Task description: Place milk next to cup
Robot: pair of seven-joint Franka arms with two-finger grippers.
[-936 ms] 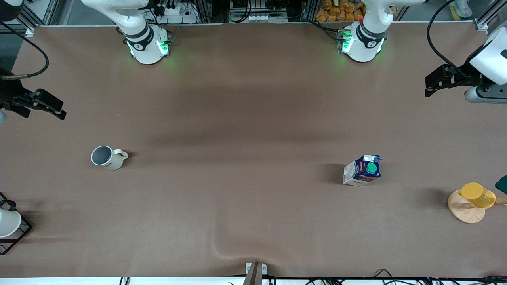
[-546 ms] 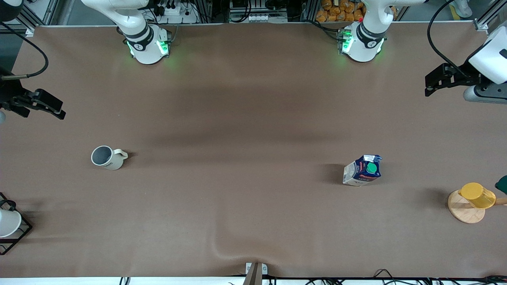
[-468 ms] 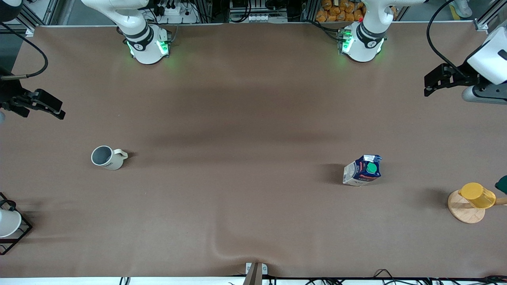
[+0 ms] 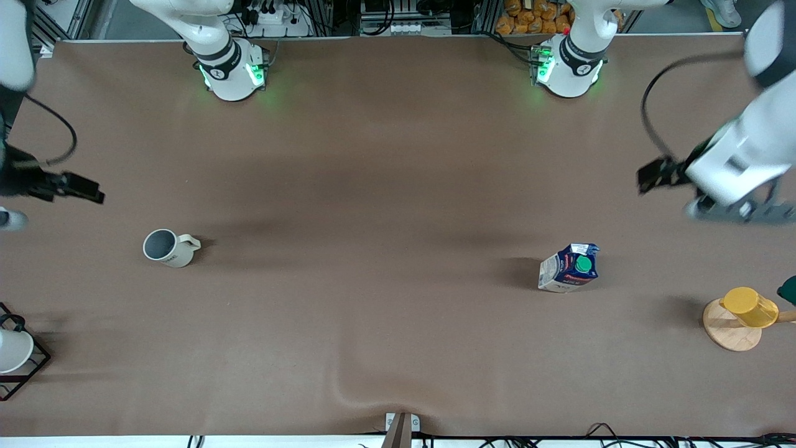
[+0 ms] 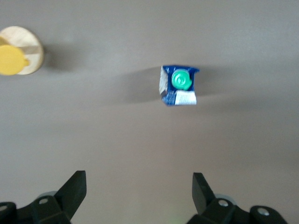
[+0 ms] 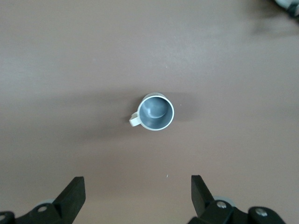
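Wire-framed white cup point(image 4: 12, 350): seen at the desk point(image 4: 398, 155) edge at the right arm's end, near the front corner; not part of the task.
Right gripper point(image 4: 87, 190): held in the air over the desk's edge at the right arm's end; its fingers point(image 6: 71, 195) are spread wide and nothing is held between them.
Cup point(image 4: 165, 247): stood upright on the desk toward the right arm's end, its handle turned toward the desk's middle; in the right wrist view it is seen from above, apart from the open gripper point(image 6: 135, 196).
Milk point(image 4: 571, 267): stood upright on the desk toward the left arm's end, green cap up, well apart from the cup; it is untouched.
Left gripper point(image 4: 653, 177): held in the air over the desk near the left arm's end; its fingers point(image 5: 74, 189) are spread wide and empty, and the milk point(image 5: 178, 85) is seen from above, apart from the gripper point(image 5: 139, 191).
Yellow cup point(image 4: 749, 307): hung on a wooden mug stand with a round base near the desk's edge at the left arm's end; not needed.
Progress: nothing is judged done yet. The milk is still to be reached, gripped, carried along the desk and set down just beside the cup.
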